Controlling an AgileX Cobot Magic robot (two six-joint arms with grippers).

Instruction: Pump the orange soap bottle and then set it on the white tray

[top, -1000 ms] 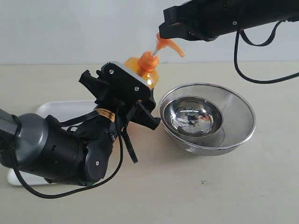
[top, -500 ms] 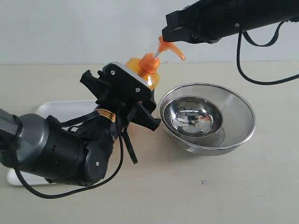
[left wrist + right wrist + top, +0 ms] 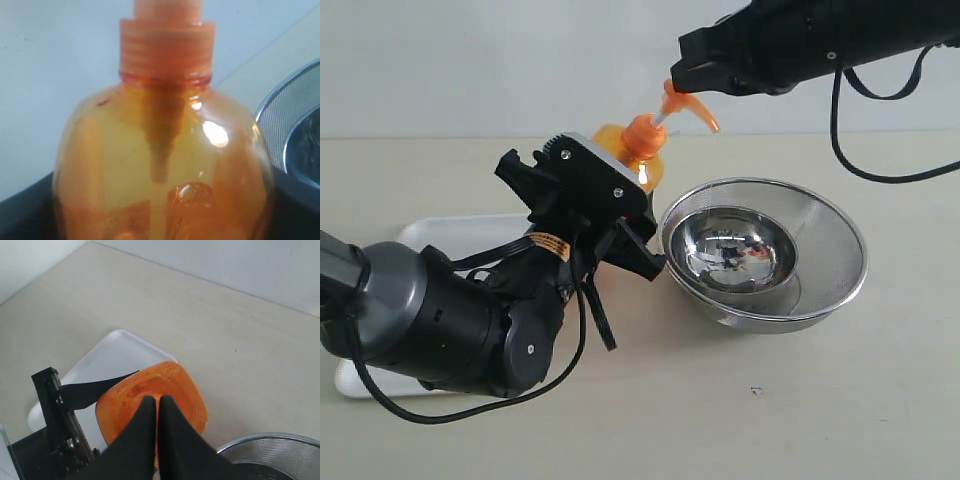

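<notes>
Exterior view, bottle (image 3: 640, 140) tilted right (spout (image 3: 705, 118) rightward)

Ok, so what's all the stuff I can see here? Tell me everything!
orange soap bottle: one, orange, next to the bowls, held by a gripper
white tray: one, white, on the table, partly hidden behind the left arm
mesh bowl: one, silver, on the table to the right of the bottle
shiny bowl: one, silver, inside the mesh bowl
table: one, beige, under everything
left gripper: one, black, closed round the bottle
right gripper: one, black, shut, tip on the pump head
</notes>
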